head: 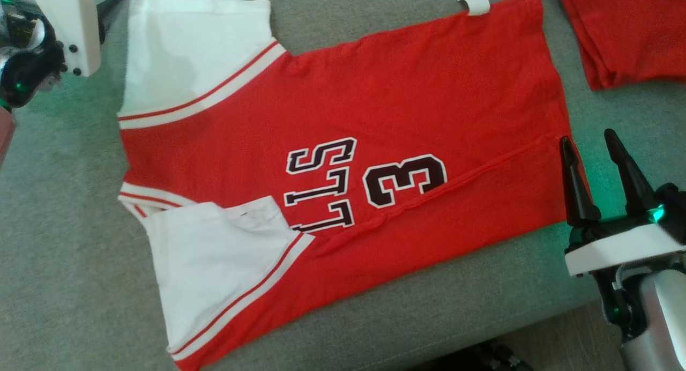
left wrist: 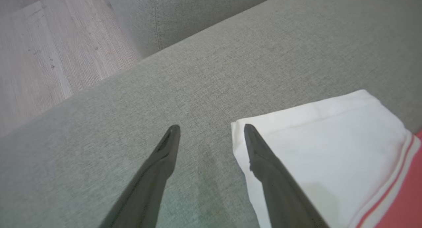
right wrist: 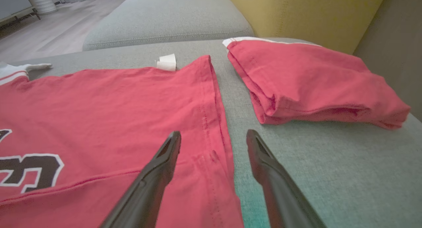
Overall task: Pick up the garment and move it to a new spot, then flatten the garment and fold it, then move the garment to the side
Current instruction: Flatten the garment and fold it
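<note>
Hidden / cut off: In the head view the left gripper shows mostly as a white housing at the frame corner, and its fingers are hard to make out there. The folded red garment [head: 632,33] runs off the top and right frame edges. The right wrist view cuts the number on the jersey at its left border.
Lettering: Partly covered. One long side of the jersey [head: 402,103] is turned over onto the body, and the crease crosses the foot of the black, white-edged letters. A "3" is readable; the word beside it is not whole.
Jersey, look: Red body, white sleeves with red-and-white striped bands. One sleeve lies folded in over the chest.
Jersey, place: Spread flat on the grey cushion [head: 64,226], hem toward the folded red garment, the two apart.
White tag [head: 474,1]: Pokes out from the jersey's far long side, just short of the hem corner.
Left gripper [left wrist: 211,127]: Fingers spread wide and holding nothing, at the corner of the jersey's white sleeve [left wrist: 329,139]. One finger is over the sleeve, the other over bare cushion. Contact cannot be judged.
Right gripper [head: 588,136]: Fingers apart and empty, straddling the jersey's hem near the crease. One finger is over red cloth, the other off it.
</note>
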You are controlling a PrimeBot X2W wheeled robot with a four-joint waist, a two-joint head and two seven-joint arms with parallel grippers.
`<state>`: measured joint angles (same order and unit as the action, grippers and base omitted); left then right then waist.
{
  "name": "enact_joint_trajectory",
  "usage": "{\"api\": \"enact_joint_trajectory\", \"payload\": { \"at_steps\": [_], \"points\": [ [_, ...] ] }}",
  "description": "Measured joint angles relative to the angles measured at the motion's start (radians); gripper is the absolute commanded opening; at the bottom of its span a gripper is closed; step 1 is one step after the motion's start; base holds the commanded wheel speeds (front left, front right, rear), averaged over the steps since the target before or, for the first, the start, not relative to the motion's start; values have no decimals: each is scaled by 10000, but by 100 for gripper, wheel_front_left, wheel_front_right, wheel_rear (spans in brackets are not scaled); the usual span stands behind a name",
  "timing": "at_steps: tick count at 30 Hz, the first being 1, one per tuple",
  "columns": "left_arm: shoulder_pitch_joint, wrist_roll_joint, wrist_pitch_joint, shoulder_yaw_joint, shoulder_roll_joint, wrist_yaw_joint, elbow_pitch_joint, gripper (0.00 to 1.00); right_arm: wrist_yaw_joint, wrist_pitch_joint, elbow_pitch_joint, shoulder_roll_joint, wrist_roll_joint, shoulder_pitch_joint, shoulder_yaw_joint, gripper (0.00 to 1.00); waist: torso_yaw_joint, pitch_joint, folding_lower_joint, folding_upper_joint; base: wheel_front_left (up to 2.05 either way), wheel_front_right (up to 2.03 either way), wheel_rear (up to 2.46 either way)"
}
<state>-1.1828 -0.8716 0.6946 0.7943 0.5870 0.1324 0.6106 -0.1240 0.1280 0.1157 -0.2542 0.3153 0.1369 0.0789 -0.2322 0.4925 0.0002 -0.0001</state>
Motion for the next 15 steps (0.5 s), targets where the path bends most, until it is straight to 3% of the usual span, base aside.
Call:
{"api": "enact_joint_trajectory", "payload": {
  "at_steps": [15],
  "points": [
    [-301, -667, -176, 1388, 343, 0, -33, 100, 0, 190, 228, 163, -2, 183, -96, 100, -231, 395, -2, 0, 0, 0, 0]
  ]
}}
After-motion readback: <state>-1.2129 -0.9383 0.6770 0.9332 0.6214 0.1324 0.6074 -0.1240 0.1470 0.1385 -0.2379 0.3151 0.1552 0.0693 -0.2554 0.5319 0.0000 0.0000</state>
